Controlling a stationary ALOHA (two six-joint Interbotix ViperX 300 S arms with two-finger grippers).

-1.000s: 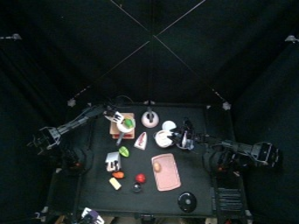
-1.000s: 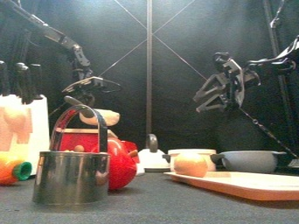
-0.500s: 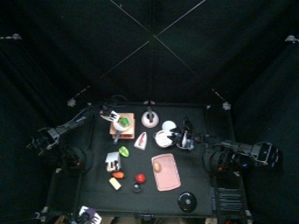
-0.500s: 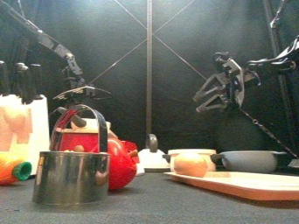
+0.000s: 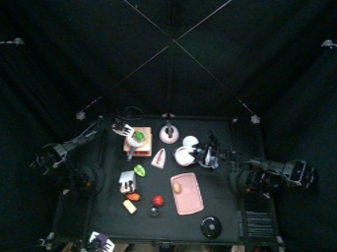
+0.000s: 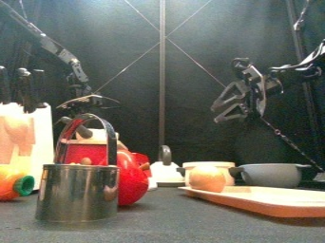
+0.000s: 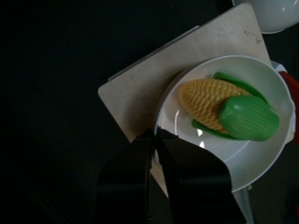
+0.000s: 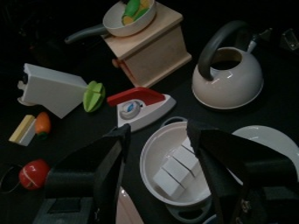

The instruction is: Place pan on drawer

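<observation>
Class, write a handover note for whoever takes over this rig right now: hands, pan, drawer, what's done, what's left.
Left hand: nearly shut, on the pan's rim, still holding it.
Right hand: open, empty, off to the side over a white dish.
Pan: sits on the drawer's flat top.
Done: the placing.
Left: probably only letting go and drawing the left hand clear.

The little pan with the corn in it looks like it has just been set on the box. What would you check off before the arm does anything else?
1. Pan resting on the drawer: ok.
2. Pan level, corn inside it: ok.
3. Left gripper jaws parted, off the pan: not yet.
4. Pan handle clear of the jaws: ok.
5. Right gripper away from the drawer, above a white dish: ok.
6. Kettle beside the drawer not touching it: ok.
</observation>
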